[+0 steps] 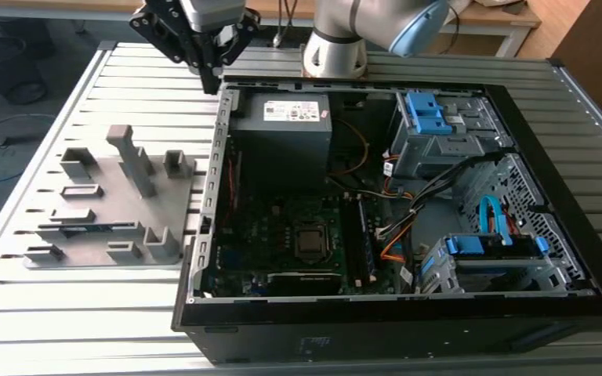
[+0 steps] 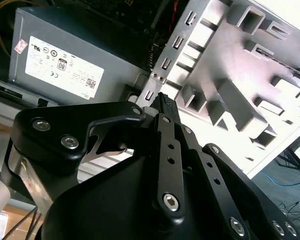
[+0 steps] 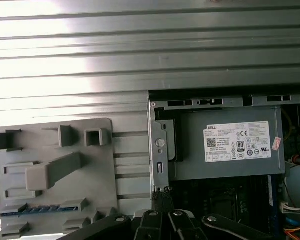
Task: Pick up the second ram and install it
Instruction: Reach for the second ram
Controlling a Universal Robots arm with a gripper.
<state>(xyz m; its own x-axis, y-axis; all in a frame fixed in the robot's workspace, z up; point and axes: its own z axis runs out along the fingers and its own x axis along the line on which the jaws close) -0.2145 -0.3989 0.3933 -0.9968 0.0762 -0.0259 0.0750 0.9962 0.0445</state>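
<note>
Sitting on edge in a long slot of the holder [image 1: 123, 200], the ram [image 1: 90, 228] is by the holder's near corner on the exterior view's left. Its blue-green edge also shows in the first wrist view [image 3: 30, 211]. Nothing is touching it.

The holder [image 3: 97, 165] lies flat on the table [image 1: 71, 102], toward the table's edge on the exterior view's left, just beside the case [image 1: 215, 172]. The case lies on its side, open, with the board [image 1: 280, 227] facing up.

The gripper [image 1: 212, 82] is well apart from the ram. It hangs fingers-down over the case's far corner on the holder side, right by the PSU [image 1: 280, 133]. In both wrist views the gripper [image 3: 162, 195] [image 2: 164, 101] has its jaws fully closed, tips together, with nothing between them. The PSU [image 3: 225, 167] [image 2: 50, 40] sits just beyond the tips.
</note>
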